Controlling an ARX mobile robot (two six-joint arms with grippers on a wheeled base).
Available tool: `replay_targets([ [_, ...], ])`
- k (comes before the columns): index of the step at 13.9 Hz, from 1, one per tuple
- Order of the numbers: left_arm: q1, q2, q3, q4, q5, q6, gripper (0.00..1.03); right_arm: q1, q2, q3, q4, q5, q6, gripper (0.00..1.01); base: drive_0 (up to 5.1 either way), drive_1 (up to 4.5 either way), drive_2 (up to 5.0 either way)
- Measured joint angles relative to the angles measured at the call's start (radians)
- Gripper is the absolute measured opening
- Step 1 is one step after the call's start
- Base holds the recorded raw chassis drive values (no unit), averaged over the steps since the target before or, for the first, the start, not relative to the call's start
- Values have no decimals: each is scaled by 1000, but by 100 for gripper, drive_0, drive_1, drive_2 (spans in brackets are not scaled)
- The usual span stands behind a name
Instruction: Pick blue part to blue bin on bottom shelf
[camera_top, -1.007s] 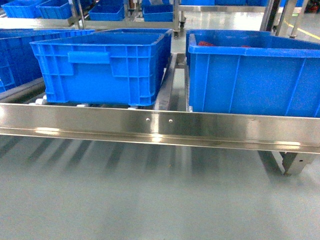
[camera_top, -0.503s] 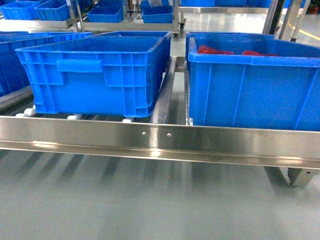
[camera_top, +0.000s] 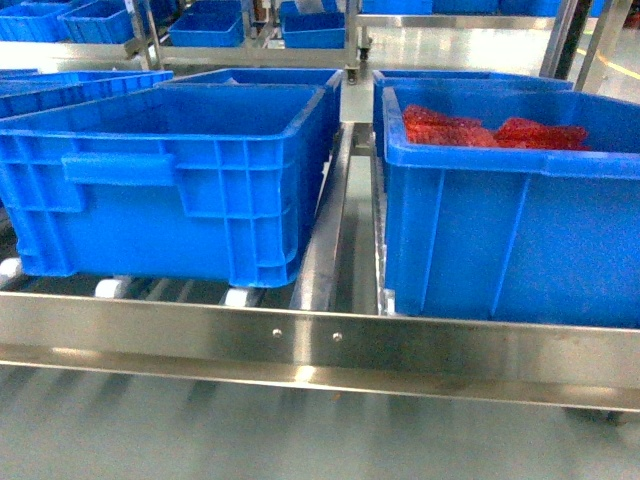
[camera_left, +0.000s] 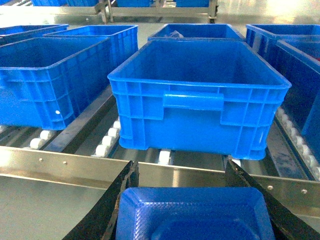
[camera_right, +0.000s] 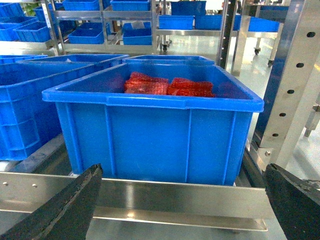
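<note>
Between the left hand's (camera_left: 192, 210) black fingers (camera_left: 107, 210) the blue part (camera_left: 195, 215) is sitting gripped, short of the bottom shelf's front rail (camera_left: 60, 167). Beyond the rail the blue bin (camera_left: 200, 100) is waiting open and empty on the rollers. Best lift the part over the rail and near rim, centre, then release. The right hand (camera_right: 182, 210) is hanging open, facing the crate with red bags (camera_right: 155, 130).

Crate (camera_top: 510, 240) of red bags (camera_top: 495, 130) (bubble-wrap)
</note>
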Motion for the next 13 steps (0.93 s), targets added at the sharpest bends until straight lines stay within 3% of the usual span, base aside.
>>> replay_targets([
  [12, 0, 2, 0, 0, 1, 0, 43, 0, 0, 0, 1, 0, 0, 98, 1, 406, -403],
  [13, 0, 2, 0, 0, 1, 0, 43, 0, 0, 0, 3, 1, 0, 98, 0, 0, 0],
])
